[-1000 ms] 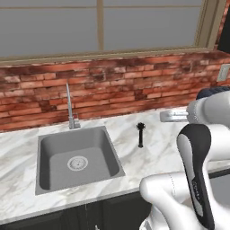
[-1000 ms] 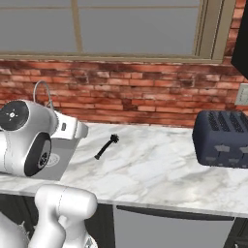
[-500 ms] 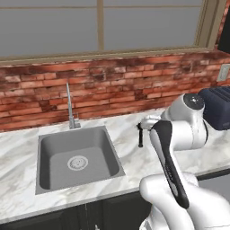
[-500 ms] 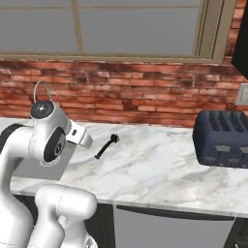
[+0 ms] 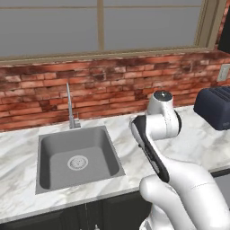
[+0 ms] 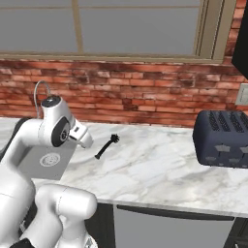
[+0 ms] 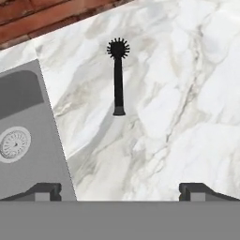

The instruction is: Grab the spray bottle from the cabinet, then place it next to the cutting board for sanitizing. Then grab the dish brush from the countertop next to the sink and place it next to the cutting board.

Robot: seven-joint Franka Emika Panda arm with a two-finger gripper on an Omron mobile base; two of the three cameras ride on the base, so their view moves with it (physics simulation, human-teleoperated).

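Hand view first: your end effector [image 7: 120,190] is spread wide and empty, and the dish brush [image 7: 117,79] lies flat on the marble table [image 7: 187,93] ahead, bristle head pointing away, just beside the sink [image 7: 28,136]. Descend centred on the thin handle, fingers straddling it across its width.

Right base view: the brush [image 6: 106,147] has bare marble around it; the toaster [image 6: 224,138] stands well apart.

Left base view: mind the faucet [image 5: 71,108] and basin rim.
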